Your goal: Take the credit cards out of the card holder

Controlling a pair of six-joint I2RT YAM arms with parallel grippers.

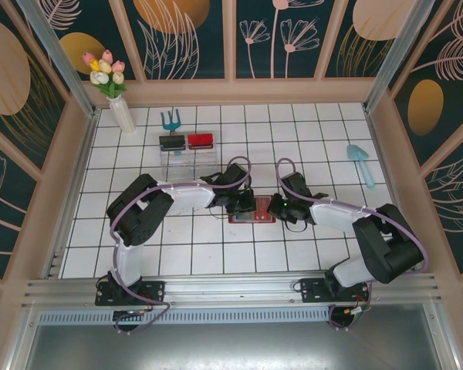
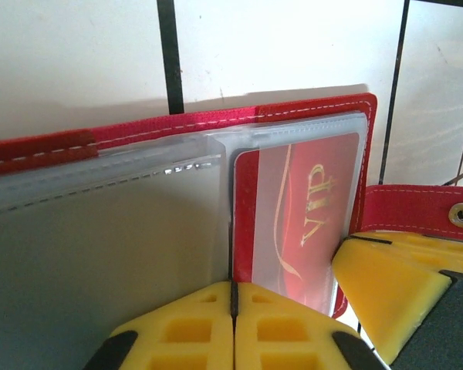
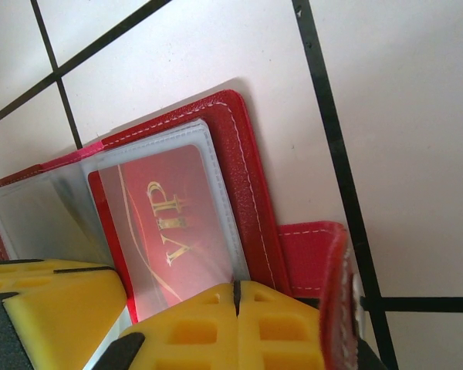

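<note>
Card holder (image 1: 252,219) lies open and flat on the white-tiled bench (image 1: 332,139), mid-span, between the two arm tips. Left end effector (image 1: 243,202) is at its left side, right end effector (image 1: 276,206) at its right. Both are down on it.

Left wrist view: the left end effector (image 2: 233,308) is fully closed, yellow fingers meeting with no gap. It sits at the near short edge of a red "VIP" credit card (image 2: 309,208). Can't tell whether it has pinched the card's corner, the clear sleeve (image 2: 293,135), or nothing. The card's long axis runs straight away from those fingertips, toward the holder's far red edge.

Right wrist view: the right end effector (image 3: 236,308) is also closed. It sits at the same card's (image 3: 170,223) outer corner, just beside the tab strap (image 3: 312,254). Whether it grips anything isn't readable.

My read:
- A strip of card on the spine side looks bare of sleeve, so the pocket probably opens that way.
- The left arm is on that edge and is the one placed to draw the card out.
- The right arm looks better suited to pinning the cover.
- Main risk is the sleeve coming along with the card.
</note>
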